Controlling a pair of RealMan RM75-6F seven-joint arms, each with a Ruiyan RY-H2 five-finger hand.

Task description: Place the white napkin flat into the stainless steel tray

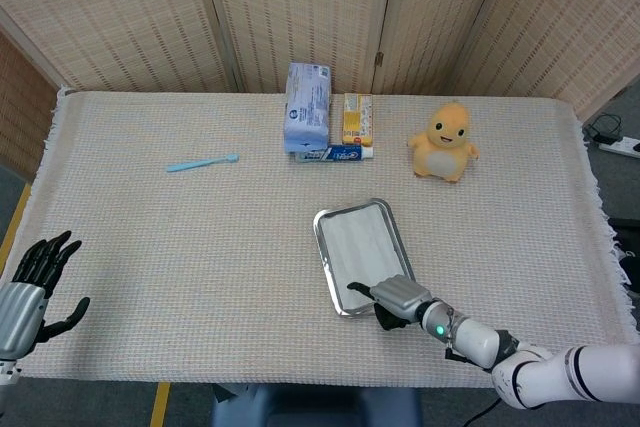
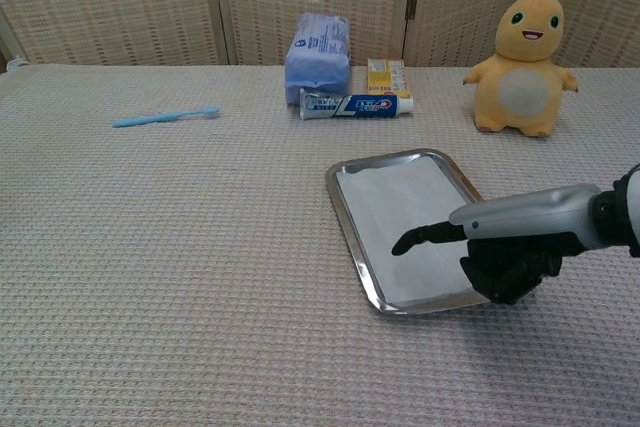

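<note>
White napkin (image 2: 408, 221) lies flat inside the stainless steel tray (image 2: 348, 232), covering nearly all of its floor, with only the raised rim showing around it. The right hand (image 2: 505, 247) sits at the tray's near right corner. One dark finger (image 2: 428, 237) is extended leftward over the near part of the napkin, while the remaining fingers are curled under the palm just beyond the tray's near right rim. The hand holds nothing. Whether the extended fingertip touches the napkin or hovers just above it cannot be told from either view.

Napkin and tray share the same long axis, running from near to far and leaning slightly, the far end a little to the left of the near end in the head view. Tray (image 1: 330, 269) stands near the middle of the table (image 1: 200, 247), toward the near edge.

The left hand (image 1: 30, 287) is at the near left corner, off the cloth, fingers spread apart and holding nothing.

Count: one napkin, one tray, one blue toothbrush (image 2: 165, 117) far left, one blue tissue pack (image 2: 317, 51), one toothpaste tube (image 2: 356, 104) lying in front of it, one small yellow box (image 2: 384, 74), one yellow plush toy (image 2: 525, 64) far right. All of these lie well apart from the tray.
</note>
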